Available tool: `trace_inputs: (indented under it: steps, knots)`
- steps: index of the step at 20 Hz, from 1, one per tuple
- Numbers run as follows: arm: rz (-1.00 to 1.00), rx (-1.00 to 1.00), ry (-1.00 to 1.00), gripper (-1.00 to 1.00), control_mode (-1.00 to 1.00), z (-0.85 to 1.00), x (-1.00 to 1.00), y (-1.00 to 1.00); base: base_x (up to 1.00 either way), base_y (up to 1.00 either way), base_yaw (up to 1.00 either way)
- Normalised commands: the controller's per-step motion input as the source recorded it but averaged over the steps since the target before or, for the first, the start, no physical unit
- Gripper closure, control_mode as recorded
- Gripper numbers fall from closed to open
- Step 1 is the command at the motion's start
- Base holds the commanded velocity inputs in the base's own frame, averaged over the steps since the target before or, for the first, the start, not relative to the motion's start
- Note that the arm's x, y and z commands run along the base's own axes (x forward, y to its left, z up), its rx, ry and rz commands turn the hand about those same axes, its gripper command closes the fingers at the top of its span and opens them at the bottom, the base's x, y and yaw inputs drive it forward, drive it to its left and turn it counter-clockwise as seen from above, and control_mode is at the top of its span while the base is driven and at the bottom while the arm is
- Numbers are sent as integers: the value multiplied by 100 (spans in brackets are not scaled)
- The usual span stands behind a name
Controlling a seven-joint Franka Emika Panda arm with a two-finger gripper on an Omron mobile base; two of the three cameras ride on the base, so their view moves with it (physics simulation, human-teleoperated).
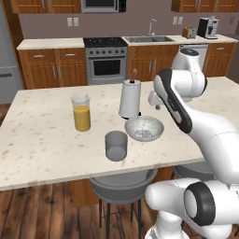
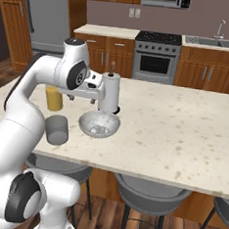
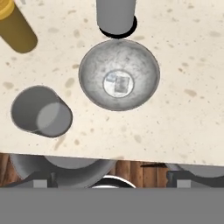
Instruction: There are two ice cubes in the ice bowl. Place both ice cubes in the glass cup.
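**A:** Where is the ice?

**B:** In the middle of the ice bowl (image 3: 119, 74), a shallow speckled grey dish on the pale stone island counter (image 1: 42, 140). The ice cubes (image 3: 119, 83) lie together on its flat bottom, touching or nearly so. From the hand view they read as one pale patch and one greyer square; the seam between them is hard to make out.

**A:** And the glass cup?

**B:** The smoky-grey glass cup (image 1: 116, 145) stands upright near the counter's front edge, just beside the bowl on its left in the left base view, apart from it.

**A:** What else is on the counter?

**B:** A white paper towel roll on a holder with a brown knob stands right behind the bowl, and a glass of orange liquid (image 1: 81, 112) sits farther left.

**A:** The arm?

**B:** The hand hangs above the counter by the bowl, looking straight down into it. The gripper (image 2: 90, 100) shows dimly beside the paper towel roll in the right base view; I cannot tell whether its fingers are apart or together.
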Motion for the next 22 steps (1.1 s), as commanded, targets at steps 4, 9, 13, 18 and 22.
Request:
trace_inputs:
  steps: [4,9,13,18,22]
  knots:
    - [0,0,0,-100,-100,0,19,-10,0,0,0]
    - [0,0,0,-100,-100,0,20,-19,0,0,0]
    - [0,0,0,-100,-100,-1,21,-20,0,0,0]
    - [-2,0,1,-100,-100,-1,38,-2,0,0,0]
    - [-7,0,2,-100,-100,-4,40,2,0,0,0]
